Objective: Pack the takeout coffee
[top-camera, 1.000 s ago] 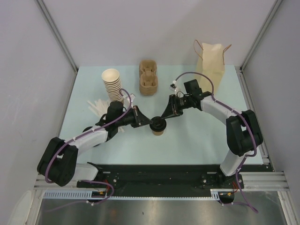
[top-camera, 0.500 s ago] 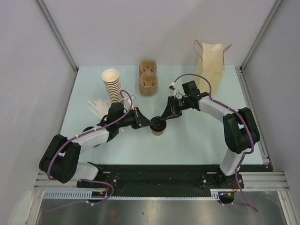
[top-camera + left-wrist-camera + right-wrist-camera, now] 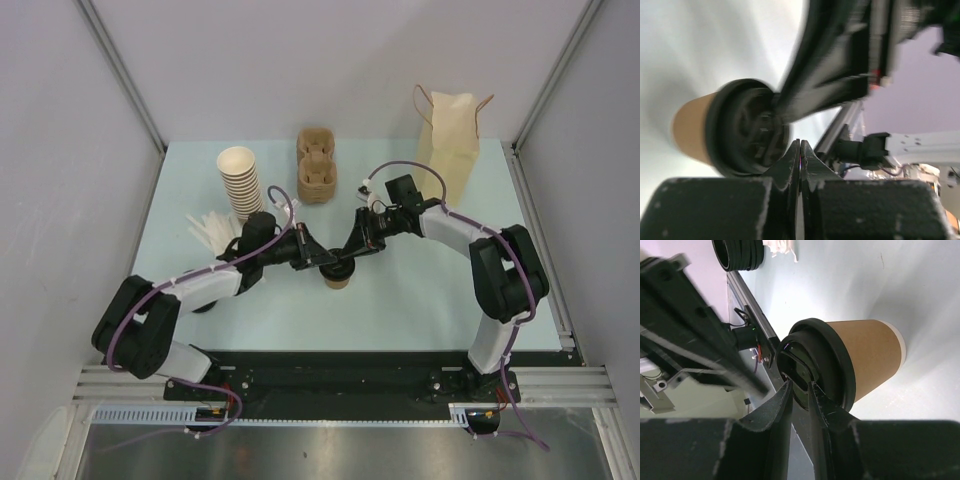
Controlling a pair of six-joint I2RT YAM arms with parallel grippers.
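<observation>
The takeout coffee (image 3: 338, 275), a brown paper cup with a black lid (image 3: 338, 264), stands upright mid-table. It also shows in the left wrist view (image 3: 695, 131) and the right wrist view (image 3: 870, 352). My left gripper (image 3: 323, 262) is shut and empty, with its tips against the lid's left edge (image 3: 747, 130). My right gripper (image 3: 347, 257) comes in from the right. Its fingers (image 3: 785, 392) stand a narrow gap apart, at the top of the lid (image 3: 810, 365). The two grippers nearly touch over the cup.
A stack of lidless cups (image 3: 239, 180) stands back left, with white plastic cutlery beside it. A cardboard cup carrier (image 3: 316, 166) is at the back centre. A paper bag (image 3: 449, 135) stands back right. Loose black lids (image 3: 737, 252) lie near the left arm.
My left arm has reached further right, bringing its shut gripper against the lid. My right gripper has dipped slightly at the lid. The cup has stayed in place.
</observation>
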